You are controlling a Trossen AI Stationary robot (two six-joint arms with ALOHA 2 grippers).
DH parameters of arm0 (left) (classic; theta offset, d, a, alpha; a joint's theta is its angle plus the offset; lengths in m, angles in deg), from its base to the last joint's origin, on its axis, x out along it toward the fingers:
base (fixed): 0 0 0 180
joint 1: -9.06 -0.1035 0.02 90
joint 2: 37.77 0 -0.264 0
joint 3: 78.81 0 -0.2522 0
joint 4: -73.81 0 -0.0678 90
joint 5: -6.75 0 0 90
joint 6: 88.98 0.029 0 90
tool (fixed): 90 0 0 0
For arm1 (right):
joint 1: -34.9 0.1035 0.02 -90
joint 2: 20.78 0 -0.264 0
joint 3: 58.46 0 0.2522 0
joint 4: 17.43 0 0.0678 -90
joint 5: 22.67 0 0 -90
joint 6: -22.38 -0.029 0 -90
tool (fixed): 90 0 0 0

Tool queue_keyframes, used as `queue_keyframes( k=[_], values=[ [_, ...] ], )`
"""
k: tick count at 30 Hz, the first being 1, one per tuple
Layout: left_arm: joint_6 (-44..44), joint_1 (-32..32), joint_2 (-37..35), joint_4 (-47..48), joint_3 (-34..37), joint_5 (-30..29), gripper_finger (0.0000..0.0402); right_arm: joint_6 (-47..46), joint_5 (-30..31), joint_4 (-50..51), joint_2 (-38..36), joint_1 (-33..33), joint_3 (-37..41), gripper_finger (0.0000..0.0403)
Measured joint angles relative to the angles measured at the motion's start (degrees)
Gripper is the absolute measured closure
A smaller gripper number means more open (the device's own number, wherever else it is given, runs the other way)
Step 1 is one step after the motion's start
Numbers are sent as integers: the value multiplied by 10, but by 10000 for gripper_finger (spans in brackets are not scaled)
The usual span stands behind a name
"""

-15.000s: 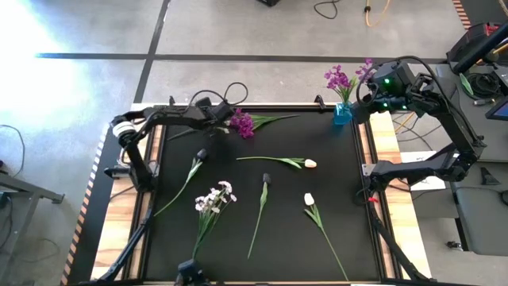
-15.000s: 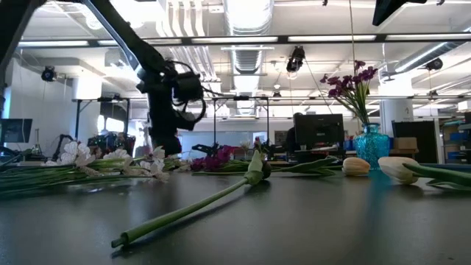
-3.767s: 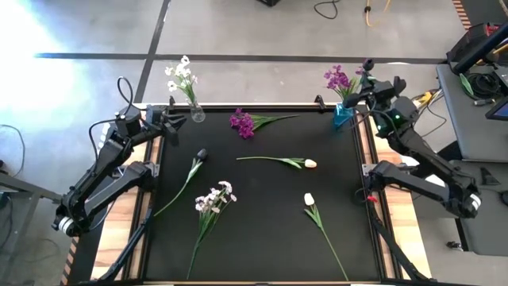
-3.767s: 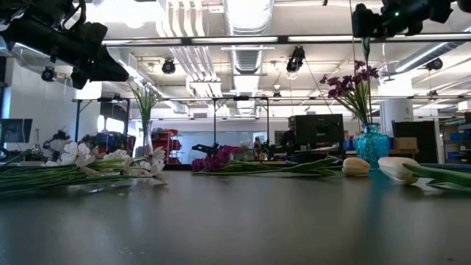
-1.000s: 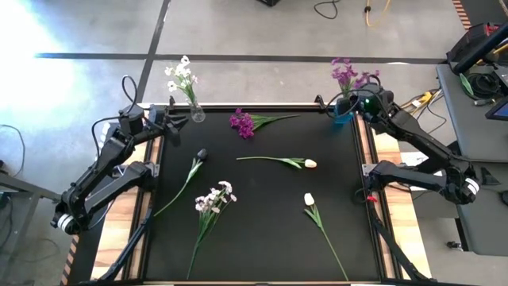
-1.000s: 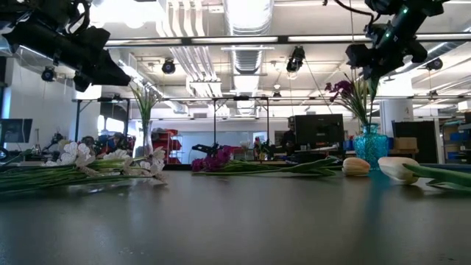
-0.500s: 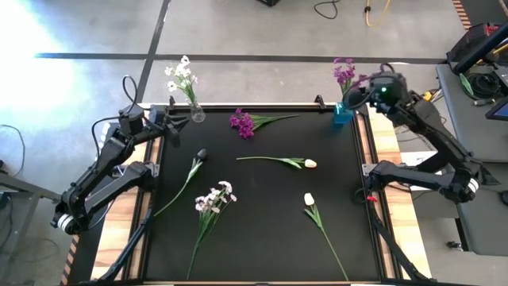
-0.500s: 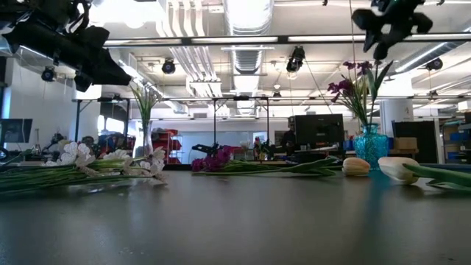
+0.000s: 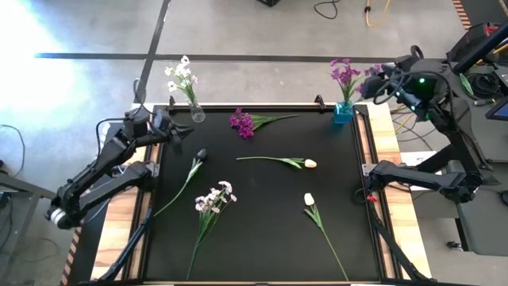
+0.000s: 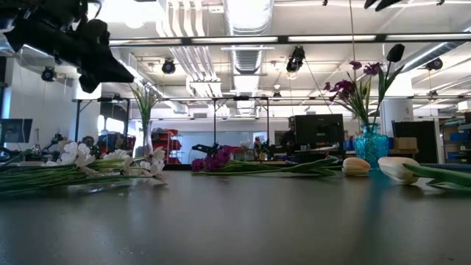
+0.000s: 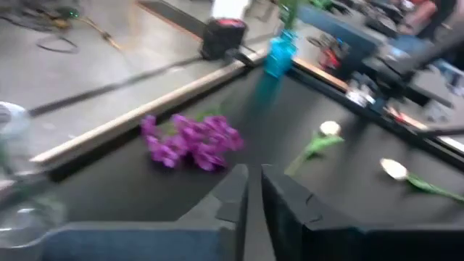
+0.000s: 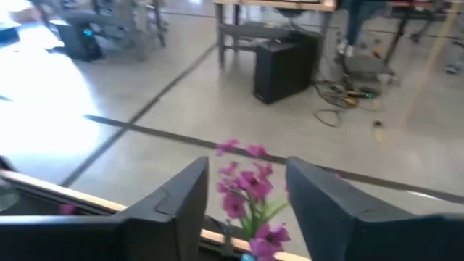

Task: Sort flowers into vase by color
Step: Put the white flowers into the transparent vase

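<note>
While right gripper (image 9: pixel 375 84) hangs beside blue vase (image 9: pixel 343 112), jaws spread; left gripper (image 9: pixel 176 133) jaws pressed together.

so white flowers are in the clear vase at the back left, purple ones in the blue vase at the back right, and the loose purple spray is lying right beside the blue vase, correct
Not quite. The high view shows the loose purple spray lying on the mat nearer the clear vase than the blue vase, well apart from the blue one. The rest holds: white flowers stand in the clear vase, purple flowers in the blue one.
</note>
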Motion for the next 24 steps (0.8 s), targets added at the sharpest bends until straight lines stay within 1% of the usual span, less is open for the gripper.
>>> queue_keyframes(
  k=[1,3,7,8,12,16,20,22,24],
  values=[
    [-4,21,4,2,-4,-11,390,1,-14,-1,0,0,-3,259],
    [-20,67,13,10,-13,-42,397,4,-53,-1,0,0,-4,295],
    [-77,174,48,56,-48,-134,399,13,-111,2,4,0,3,372],
    [-98,204,60,73,-59,-159,400,17,-123,2,7,0,3,383],
    [-211,340,120,139,-103,-251,401,35,-178,6,23,0,4,390],
    [-367,491,205,190,-146,-331,401,59,-219,16,36,0,4,390],
    [-533,620,310,225,-204,-363,401,77,-263,18,39,0,4,390],
    [-597,671,366,250,-239,-368,401,89,-276,19,39,0,4,390],
    [-651,708,419,274,-275,-365,401,94,-282,19,38,0,4,390]
  ],
)
